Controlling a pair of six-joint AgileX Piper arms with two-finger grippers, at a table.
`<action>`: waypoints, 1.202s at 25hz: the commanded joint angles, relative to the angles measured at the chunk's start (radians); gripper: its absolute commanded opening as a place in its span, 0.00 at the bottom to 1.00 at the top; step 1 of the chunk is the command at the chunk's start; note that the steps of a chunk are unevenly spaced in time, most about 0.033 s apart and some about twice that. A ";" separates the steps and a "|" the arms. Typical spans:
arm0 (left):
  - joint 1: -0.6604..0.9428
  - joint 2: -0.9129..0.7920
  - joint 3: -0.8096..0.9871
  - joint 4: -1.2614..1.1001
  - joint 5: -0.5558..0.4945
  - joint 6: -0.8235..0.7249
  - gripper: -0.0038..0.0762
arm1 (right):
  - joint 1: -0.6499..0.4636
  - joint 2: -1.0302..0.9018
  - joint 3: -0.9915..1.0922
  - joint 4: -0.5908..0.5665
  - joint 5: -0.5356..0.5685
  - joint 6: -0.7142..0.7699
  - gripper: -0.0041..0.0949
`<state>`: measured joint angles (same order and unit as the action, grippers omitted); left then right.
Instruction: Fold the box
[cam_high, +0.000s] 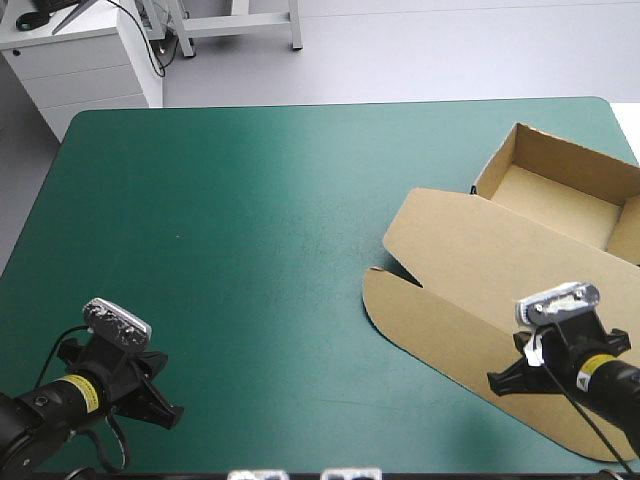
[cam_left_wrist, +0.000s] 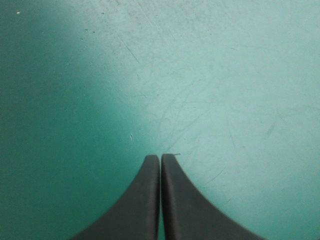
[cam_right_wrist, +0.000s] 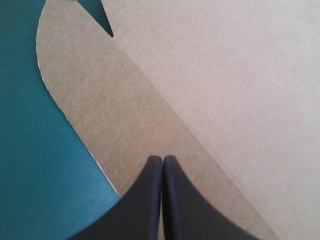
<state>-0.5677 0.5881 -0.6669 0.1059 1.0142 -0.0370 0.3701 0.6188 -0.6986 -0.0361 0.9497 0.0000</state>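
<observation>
From above, the brown cardboard box (cam_high: 470, 270) lies at the 3 o'clock side of the teal-green table cover (cam_high: 250, 220). Its tray is raised at 2 o'clock and its lid lies flat. The left gripper (cam_high: 165, 410) sits well apart at 8 o'clock.

The left wrist view shows that gripper (cam_left_wrist: 160, 157) pressed together over bare cover.

In the right wrist view, the right gripper (cam_right_wrist: 162, 159) is also pressed together, over the lid's rounded flap (cam_right_wrist: 100, 110) beside its crease. Pushing from here could skid the unbraced sheet (the tray already sits near the table's edge).
</observation>
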 joint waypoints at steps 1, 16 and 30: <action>-0.003 0.003 -0.023 -0.012 -0.055 0.000 0.04 | -0.002 -0.101 0.047 0.000 -0.075 0.000 0.03; -0.003 -0.079 0.139 -0.117 -0.110 0.058 0.04 | -0.002 -0.293 0.109 0.013 -0.027 0.000 0.03; -0.003 -0.087 0.161 -0.126 -0.145 0.058 0.04 | -0.002 -0.293 0.170 0.054 -0.024 0.000 0.03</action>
<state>-0.5677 0.4984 -0.4820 -0.0105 0.9239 0.0225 0.3701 0.3161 -0.5033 0.0136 0.9829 0.0000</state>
